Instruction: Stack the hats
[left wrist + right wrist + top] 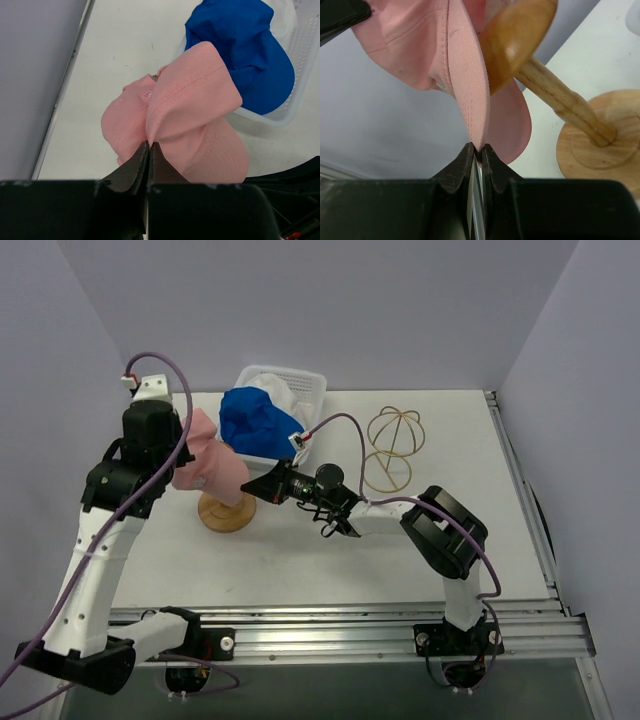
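Observation:
A pink cap (212, 468) hangs stretched over the rounded top of a wooden hat stand (516, 42), held from both sides. My left gripper (149, 145) is shut on a fold of the pink cap (190, 110) from the left. Opposite it, my right gripper (478, 148) is shut on the cap's rim (470, 100); in the top view the right gripper (250, 484) sits just right of the stand's round base (227, 513). A royal blue cap (258, 420) lies over the front of the white basket (300, 380), on top of pale fabric (278, 392).
A gold wire dome frame (393, 445) stands right of the basket. The stand's slanted wooden stem (560, 95) and base (600, 145) are close beside my right gripper. Grey walls enclose the table on the left, back and right.

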You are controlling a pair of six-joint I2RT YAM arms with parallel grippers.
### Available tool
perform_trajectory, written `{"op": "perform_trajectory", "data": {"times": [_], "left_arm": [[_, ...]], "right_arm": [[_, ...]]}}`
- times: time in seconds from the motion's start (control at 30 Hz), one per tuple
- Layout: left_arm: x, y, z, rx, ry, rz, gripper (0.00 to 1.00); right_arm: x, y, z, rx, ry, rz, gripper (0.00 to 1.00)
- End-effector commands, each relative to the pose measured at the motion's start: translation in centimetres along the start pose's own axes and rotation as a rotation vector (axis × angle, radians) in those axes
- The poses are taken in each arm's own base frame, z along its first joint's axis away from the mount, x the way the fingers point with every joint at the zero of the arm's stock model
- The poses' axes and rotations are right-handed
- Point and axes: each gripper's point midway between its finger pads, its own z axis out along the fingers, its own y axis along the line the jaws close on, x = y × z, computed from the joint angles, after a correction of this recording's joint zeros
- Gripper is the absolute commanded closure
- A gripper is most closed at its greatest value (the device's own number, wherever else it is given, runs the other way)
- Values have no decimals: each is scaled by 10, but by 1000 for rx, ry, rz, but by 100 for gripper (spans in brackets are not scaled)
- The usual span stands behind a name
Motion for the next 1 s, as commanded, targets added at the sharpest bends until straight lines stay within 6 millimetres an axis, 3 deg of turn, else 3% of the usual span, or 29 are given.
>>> {"op": "perform_trajectory", "data": {"times": [0.0, 0.27, 0.4, 0.57, 0.67, 0.77, 0.97], "left_arm": [[-10, -22, 20, 59, -23, -35, 98], [-6, -41, 74, 14, 70, 19, 98], [-3, -51, 89, 36, 93, 40, 98], [-5, -58, 95, 61, 90, 43, 96], [-11, -61, 97, 69, 70, 37, 90], [-21, -67, 98, 91, 36, 27, 84], [-23, -96, 105, 234, 17, 38, 82]], "right_arm": [[-45, 42, -8, -166, -160, -54, 100], [-52, 16, -18, -111, -175, -23, 100], [-51, 12, -23, -122, -180, -13, 100], [-62, 9, -31, -144, -205, 17, 99], [-64, 12, -33, -157, -205, 22, 84], [-66, 10, -35, -130, -209, 16, 76], [-72, 2, -35, -58, -219, -9, 73]]}}
